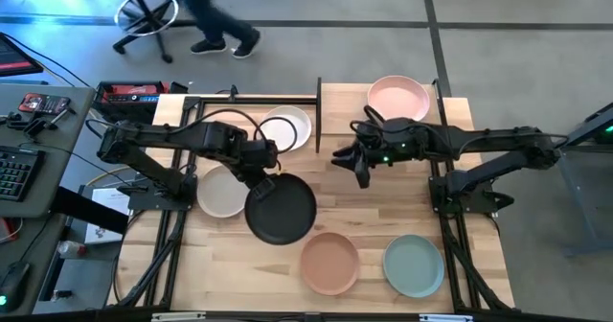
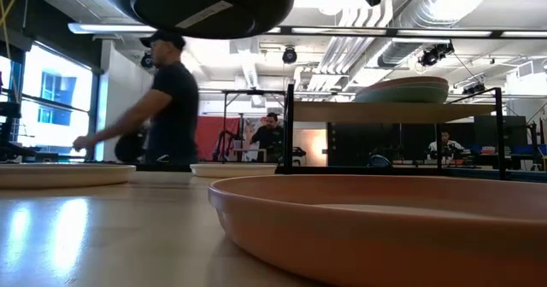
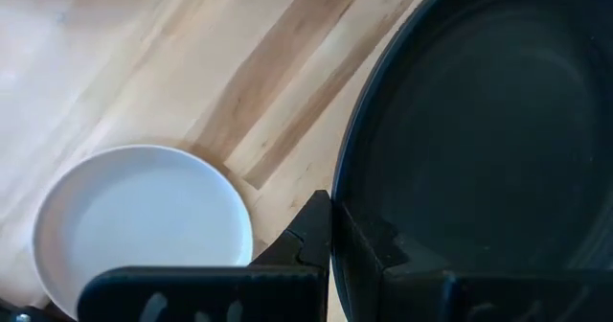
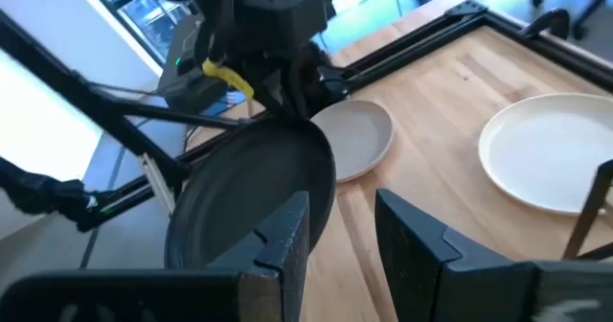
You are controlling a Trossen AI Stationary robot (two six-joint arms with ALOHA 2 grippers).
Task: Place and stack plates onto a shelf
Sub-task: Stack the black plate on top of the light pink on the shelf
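Note:
My left gripper (image 1: 263, 175) is shut on the black plate (image 1: 281, 210), which hangs high above the table in the low view (image 2: 205, 5). My right gripper (image 1: 358, 165) is open and empty, hovering in front of the shelf (image 1: 335, 102). The shelf carries a pink plate (image 1: 398, 97); the low view shows a plate edge-on on the shelf panel (image 2: 402, 89). On the tabletop lie a white plate (image 1: 285, 127), a cream plate (image 1: 220, 192), a terracotta plate (image 1: 329, 262) and a pale green plate (image 1: 414, 264). My left gripper pinches the black plate's rim (image 3: 337, 217) between its two fingers, one finger (image 3: 308, 238) outside the rim and one on the inner face. It grips the plate's far edge (image 4: 305, 123), slanting down from the table's far left. The plate is lifted clear of the table.
The shelf's black uprights (image 1: 318, 100) stand just left of my right gripper. A person (image 2: 171, 99) walks past the table's far side, near a stool (image 1: 146, 15). Bare wood lies between the black plate and the right arm's base (image 1: 460, 193).

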